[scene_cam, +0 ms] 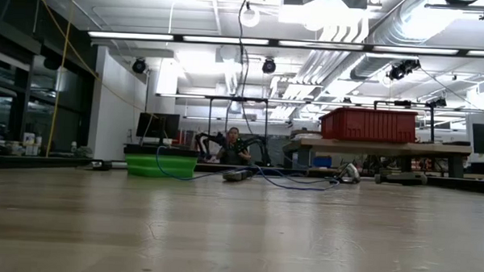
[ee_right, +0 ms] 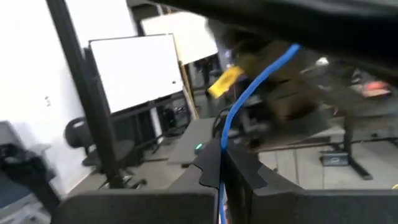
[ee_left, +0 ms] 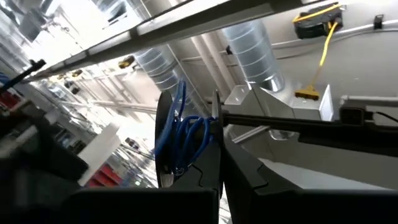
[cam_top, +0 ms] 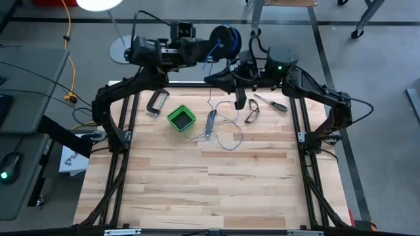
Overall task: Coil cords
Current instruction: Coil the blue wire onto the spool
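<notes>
Blue-grey wire is what you are winding, and you are mid-coil: part of it sits wrapped on the dark spool, which your left gripper holds raised above the table's far edge with its fingers closed on the spool's rim. Your right gripper hangs close by, its fingers pinched shut on the wire a little way from the spool, so the strand runs from it down to the loose loops lying on the wooden table near the green box. By my reading, the next move calls for carrying that pinched length around the spool while keeping it taut, then re-gripping lower on the slack. From above you see both arms and the loops on the boards, and the grips themselves; the wrist views give you those up close, the left one showing blue turns bunched on the spool, the right one the strand leaving its fingers. Table-level view shows the box and the slack wire beside it, with neither gripper in sight.
</notes>
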Robot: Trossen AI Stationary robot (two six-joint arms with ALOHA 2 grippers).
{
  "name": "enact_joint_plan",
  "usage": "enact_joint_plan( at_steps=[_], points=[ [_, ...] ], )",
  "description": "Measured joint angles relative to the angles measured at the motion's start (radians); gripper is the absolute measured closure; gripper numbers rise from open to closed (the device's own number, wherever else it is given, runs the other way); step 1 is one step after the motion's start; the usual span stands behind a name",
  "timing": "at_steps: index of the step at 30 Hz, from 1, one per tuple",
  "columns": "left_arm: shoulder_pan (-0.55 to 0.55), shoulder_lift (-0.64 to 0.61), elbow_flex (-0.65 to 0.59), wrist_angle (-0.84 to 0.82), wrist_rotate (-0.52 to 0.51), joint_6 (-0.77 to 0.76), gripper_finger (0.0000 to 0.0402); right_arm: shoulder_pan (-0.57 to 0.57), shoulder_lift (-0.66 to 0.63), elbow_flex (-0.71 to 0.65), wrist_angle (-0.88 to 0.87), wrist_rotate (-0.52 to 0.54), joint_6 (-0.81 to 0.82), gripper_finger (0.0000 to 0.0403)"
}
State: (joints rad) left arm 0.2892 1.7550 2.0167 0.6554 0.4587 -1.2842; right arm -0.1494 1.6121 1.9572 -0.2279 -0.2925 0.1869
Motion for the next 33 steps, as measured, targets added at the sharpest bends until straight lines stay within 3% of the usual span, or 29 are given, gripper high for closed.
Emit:
enact_joint_plan(
  at_steps=[15,25,29,33],
  points=[
    [0.144,-0.007,0.0,0.001,-0.013,0.109,0.0401,0.092,-0.004,0.0,-0.016,-0.003,0.0,0.0403],
    [0.254,-0.033,0.0,-0.008,0.167,0.11,0.0401,0.104,-0.038,0.0,-0.119,0.004,0.016,0.0403],
    [0.284,-0.057,0.0,-0.096,0.227,0.15,0.0401,0.097,-0.065,0.0,-0.152,0.0,0.014,0.0403],
    [0.295,-0.101,0.0,-0.318,0.271,0.266,0.0401,0.084,-0.094,0.0,-0.182,-0.004,0.011,0.0403]
  ],
)
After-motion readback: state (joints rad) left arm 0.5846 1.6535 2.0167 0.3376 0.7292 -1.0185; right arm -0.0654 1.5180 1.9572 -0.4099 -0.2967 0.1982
